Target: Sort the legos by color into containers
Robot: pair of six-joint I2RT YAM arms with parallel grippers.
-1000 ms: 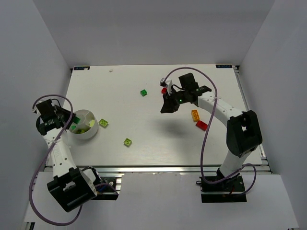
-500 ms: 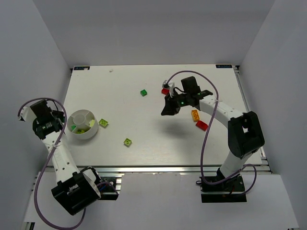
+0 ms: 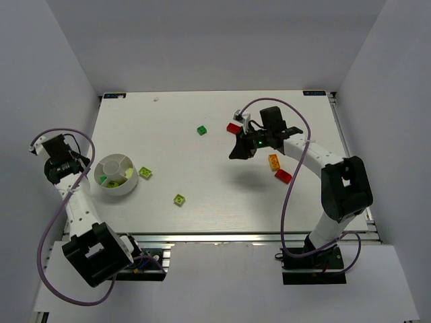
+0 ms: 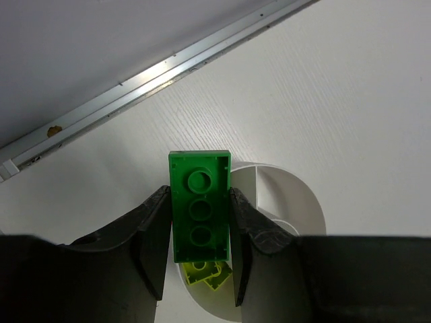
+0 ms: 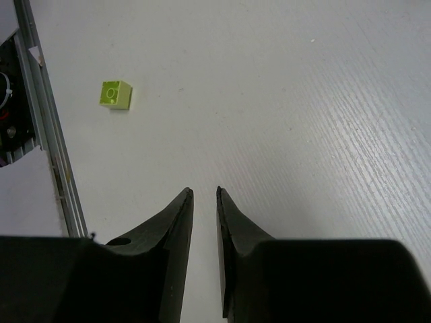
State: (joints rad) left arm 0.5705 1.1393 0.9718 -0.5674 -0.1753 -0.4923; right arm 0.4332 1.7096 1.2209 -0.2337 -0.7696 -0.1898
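- Fingers [image 4: 151, 235] of the left gripper [image 4: 199, 195] are clamped on the long sides of a dark green rectangular plastic brick [image 4: 200, 222]. Its hollow underside, with three round sockets, faces the wrist camera.
- Fingers [image 5: 172, 229] of the right gripper [image 5: 202, 192] stand a narrow slit apart with nothing between them, above the bare white table [image 5: 303, 101].
- Left side surroundings: the round white plastic dish [image 4: 306, 208], with inner partition walls, lies directly beyond and below the held brick. An aluminium edge rail [image 4: 135, 74] runs further back.
- Right side surroundings, overhead view: a small red brick [image 3: 233, 128] lies just beside the gripper on its far side. An orange brick [image 3: 274, 161] and a second red brick [image 3: 283, 176] lie near the forearm. A small dark green brick [image 3: 201, 130] lies to the left, apart.
- Two lime green square bricks rest on the table: one [image 3: 145, 173] just beside the dish's right wall, one [image 3: 179, 199] nearer the front edge.
- The right wrist view shows a single lime green brick [image 5: 116, 93] well ahead of the fingertips and to their left, near a rail. Which of the two it is cannot be told.
- Dish contents: lime green pieces [image 4: 207, 272] lie in the compartment under the held brick, partly hidden by brick and fingers. From overhead the pieces in the dish are too small to count.
- In the overhead view the left fingers cannot be made out; the wrist sits just left of the dish.
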